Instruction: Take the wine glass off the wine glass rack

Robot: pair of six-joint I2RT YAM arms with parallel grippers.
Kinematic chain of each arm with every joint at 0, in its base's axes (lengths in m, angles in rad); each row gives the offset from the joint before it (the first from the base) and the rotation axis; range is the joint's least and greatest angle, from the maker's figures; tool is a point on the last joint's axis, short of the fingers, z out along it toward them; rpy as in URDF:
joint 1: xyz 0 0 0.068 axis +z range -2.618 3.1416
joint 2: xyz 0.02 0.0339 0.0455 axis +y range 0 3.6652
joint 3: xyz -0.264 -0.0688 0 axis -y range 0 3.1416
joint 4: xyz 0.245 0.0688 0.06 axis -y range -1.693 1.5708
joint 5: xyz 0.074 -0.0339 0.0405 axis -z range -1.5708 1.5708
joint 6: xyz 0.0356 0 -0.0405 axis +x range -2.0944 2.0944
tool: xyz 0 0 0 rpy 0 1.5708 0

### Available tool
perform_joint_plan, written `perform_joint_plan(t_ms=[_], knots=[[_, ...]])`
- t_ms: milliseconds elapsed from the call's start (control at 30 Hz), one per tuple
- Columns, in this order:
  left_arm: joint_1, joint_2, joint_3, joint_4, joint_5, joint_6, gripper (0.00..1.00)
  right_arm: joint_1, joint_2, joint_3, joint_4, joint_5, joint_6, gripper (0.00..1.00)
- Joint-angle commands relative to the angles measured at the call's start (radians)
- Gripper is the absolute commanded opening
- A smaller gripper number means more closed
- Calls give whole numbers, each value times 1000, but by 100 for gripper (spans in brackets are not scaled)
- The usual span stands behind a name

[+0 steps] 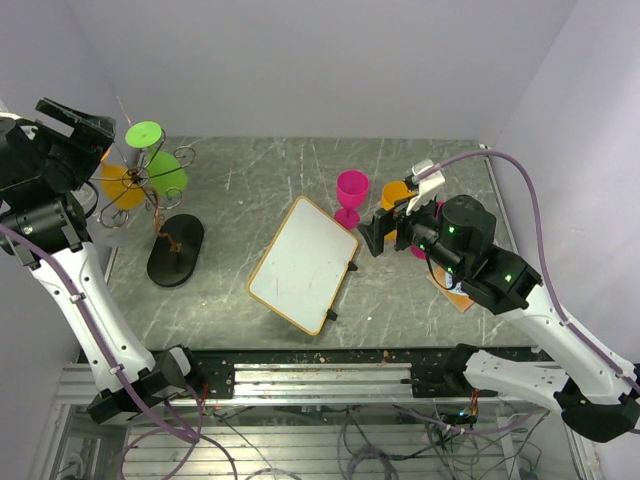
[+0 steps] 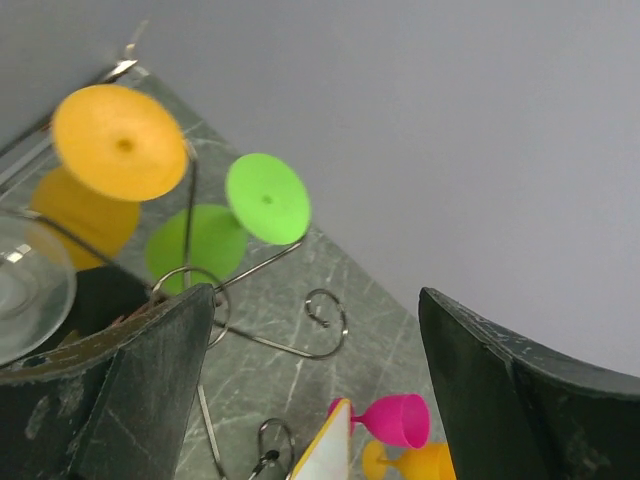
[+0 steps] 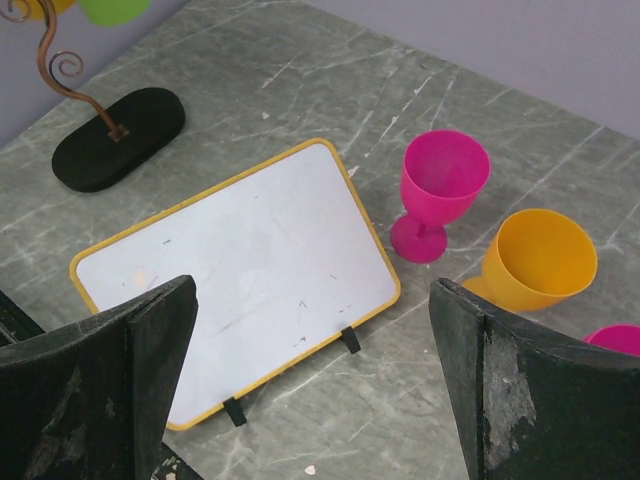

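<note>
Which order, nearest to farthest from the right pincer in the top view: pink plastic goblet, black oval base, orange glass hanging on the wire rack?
1. Pink plastic goblet, just beside the right pincer.
2. Black oval base, far across at left.
3. Orange glass hanging on the wire rack, leftmost.
</note>
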Motion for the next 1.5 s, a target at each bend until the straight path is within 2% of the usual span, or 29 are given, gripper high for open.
perform_joint_plan(t_ms=[0,167,300,400,467,600,800,1000,1233,1333,1467], knots=[[7,-49,-22,-141,-167,43,93,7,-3,7,26,-37,16,100],[7,-91,-19,-238,-360,86,93,8,-6,-12,21,-121,60,100],[6,-139,-82,-258,-480,107,93,42,-22,-42,38,-155,77,100],[6,-111,-67,-285,-524,137,91,118,-40,-52,35,-79,60,100],[4,-94,-45,-306,-551,156,91,183,-54,-62,34,30,43,100],[4,-104,-54,-292,-666,177,97,259,-77,-84,35,134,20,100],[4,-103,-104,-275,-656,87,99,302,-41,-93,38,145,11,100],[4,-115,-122,-254,-722,-60,100,323,21,-52,21,148,0,100],[4,-113,-157,-198,-737,-152,94,322,190,84,-87,211,5,100],[4,-97,-144,-228,-757,-187,87,322,214,70,-69,189,47,100],[4,-93,-152,-247,-780,-218,85,321,240,83,-47,188,47,100]])
